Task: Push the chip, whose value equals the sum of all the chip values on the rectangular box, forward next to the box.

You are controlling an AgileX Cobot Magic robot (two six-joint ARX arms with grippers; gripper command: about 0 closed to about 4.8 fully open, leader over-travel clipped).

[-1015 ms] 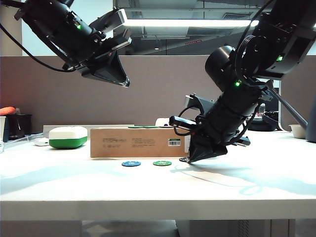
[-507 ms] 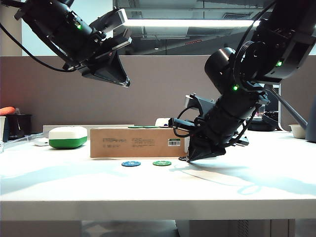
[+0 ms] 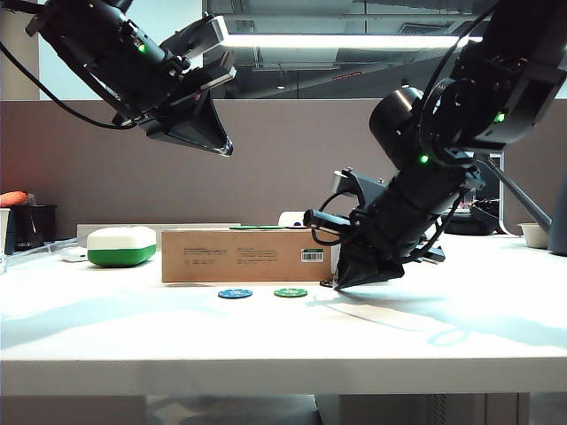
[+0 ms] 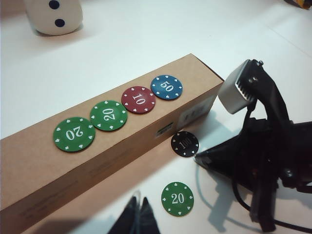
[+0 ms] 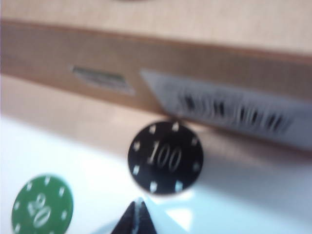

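Observation:
The black chip (image 4: 185, 144) marked 100 lies flat on the table, close against the front side of the long brown rectangular box (image 4: 34, 163), near its barcode label. On the box top sit two green 20 chips, a red 10 chip (image 4: 138, 99) and a blue 50 chip (image 4: 166, 87). My right gripper (image 5: 138, 207) is shut, its tip low at the table just in front of the black chip (image 5: 165, 157) and apart from it; in the exterior view the right gripper (image 3: 339, 284) is at the box's (image 3: 239, 255) right end. My left gripper (image 3: 226, 149) is shut and empty, high above the box.
A green 20 chip (image 4: 177, 198) and a blue chip (image 3: 235, 293) lie on the table in front of the box. A white-and-green rounded case (image 3: 122, 246) stands left of the box. A white object with blue dots (image 4: 53, 14) sits beyond the box.
The right arm's upper links shifted slightly and its gripper tip edged a little toward the box. The left arm has not moved.

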